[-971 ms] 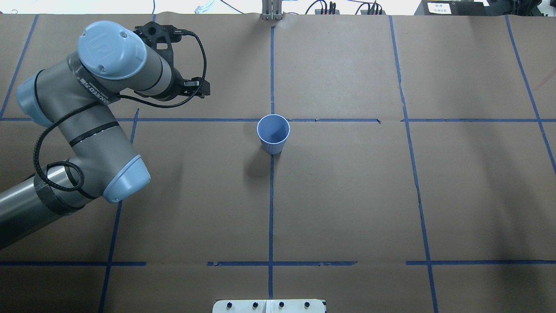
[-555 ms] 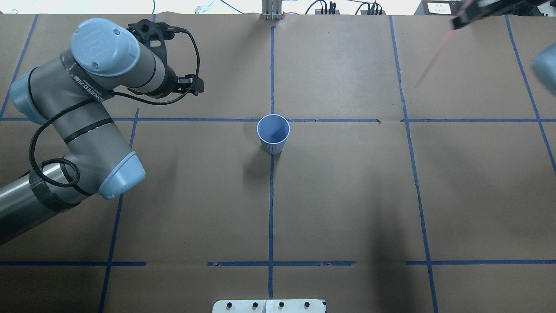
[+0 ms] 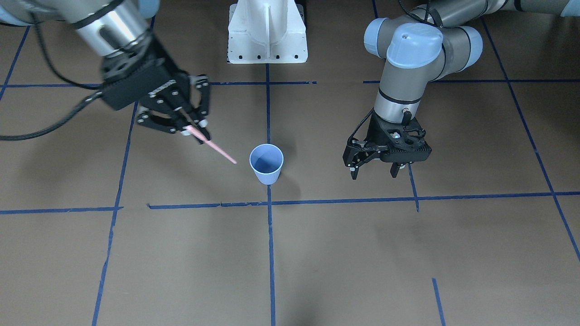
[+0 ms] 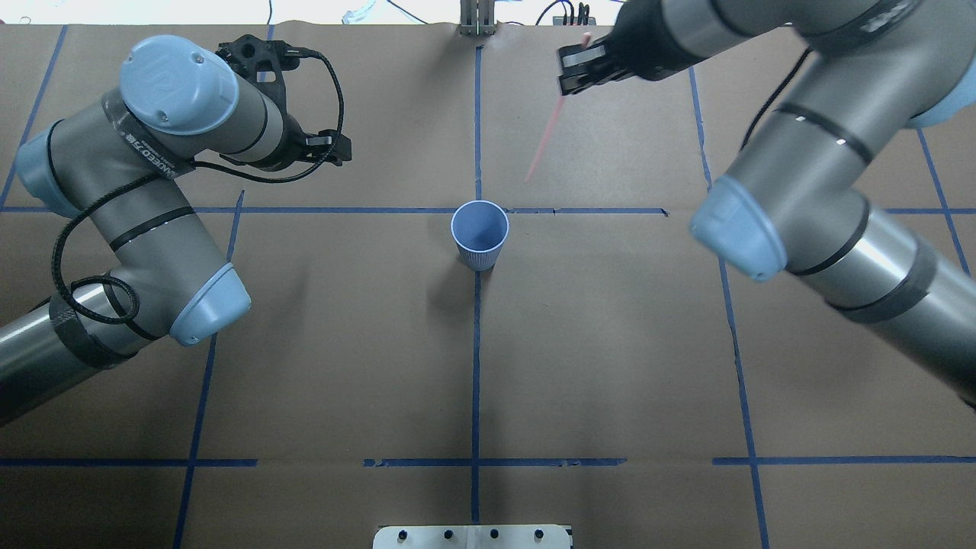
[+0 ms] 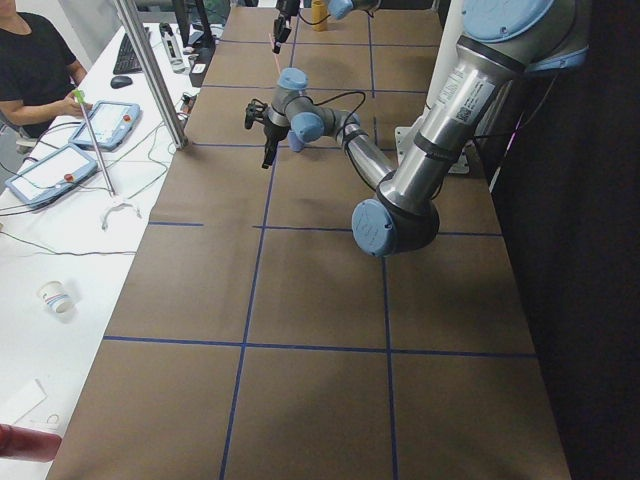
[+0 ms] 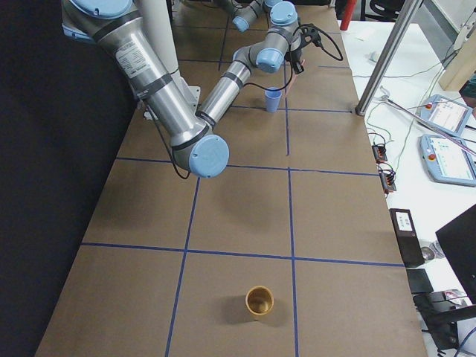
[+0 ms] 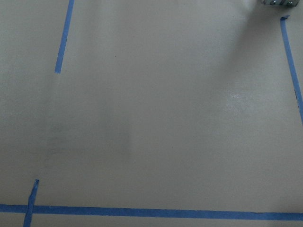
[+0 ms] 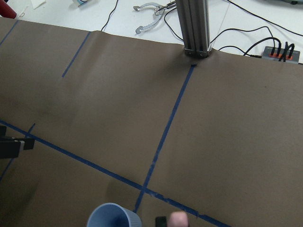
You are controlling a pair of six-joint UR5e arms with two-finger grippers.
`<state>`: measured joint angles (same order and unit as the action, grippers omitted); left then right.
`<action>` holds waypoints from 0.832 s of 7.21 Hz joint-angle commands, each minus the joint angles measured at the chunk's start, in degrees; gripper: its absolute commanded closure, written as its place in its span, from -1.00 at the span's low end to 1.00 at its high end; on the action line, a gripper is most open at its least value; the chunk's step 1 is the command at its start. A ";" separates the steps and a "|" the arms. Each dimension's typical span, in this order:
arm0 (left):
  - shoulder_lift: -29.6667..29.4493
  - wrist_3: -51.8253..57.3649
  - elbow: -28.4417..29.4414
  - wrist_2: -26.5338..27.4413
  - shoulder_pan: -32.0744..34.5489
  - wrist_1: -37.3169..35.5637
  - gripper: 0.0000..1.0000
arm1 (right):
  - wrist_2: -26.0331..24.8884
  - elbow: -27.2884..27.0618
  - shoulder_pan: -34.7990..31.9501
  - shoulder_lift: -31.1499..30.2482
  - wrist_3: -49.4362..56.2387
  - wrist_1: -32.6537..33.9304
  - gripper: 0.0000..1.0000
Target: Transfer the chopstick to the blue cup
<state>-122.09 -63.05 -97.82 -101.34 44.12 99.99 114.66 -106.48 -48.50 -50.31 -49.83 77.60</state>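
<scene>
Spanning every view, the brown-papered tabletop (image 4: 610,343) is cut into large squares by blue tape lines (image 4: 476,366). Over its far half stretches the right arm (image 4: 808,145), and the right pincer (image 3: 195,129) is clamped on the upper end of the chopstick (image 3: 213,147). The left pincer (image 3: 373,173) hangs on the cup's other side, well apart from it, fingers spread and holding nothing. Between the two, the blue cup (image 3: 266,164) stands upright on a tape line just beside a crossing, its round mouth facing up and its inside darker. The chopstick is thin, straight and pale pink, and it is held in the air at a tilt. Its long axis slants down from the pincer toward the cup. The free lower tip points at the cup and stops just short of the rim, on the cup's far side toward the robot's right.
</scene>
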 commanded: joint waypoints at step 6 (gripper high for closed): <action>0.01 0.04 0.44 0.00 0.01 0.12 -1.00 | -14.79 3.89 11.76 1.70 -3.08 0.01 0.96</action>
<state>-122.06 -63.03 -97.51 -101.34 44.12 100.10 102.57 -104.65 -37.93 -48.99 -52.98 77.70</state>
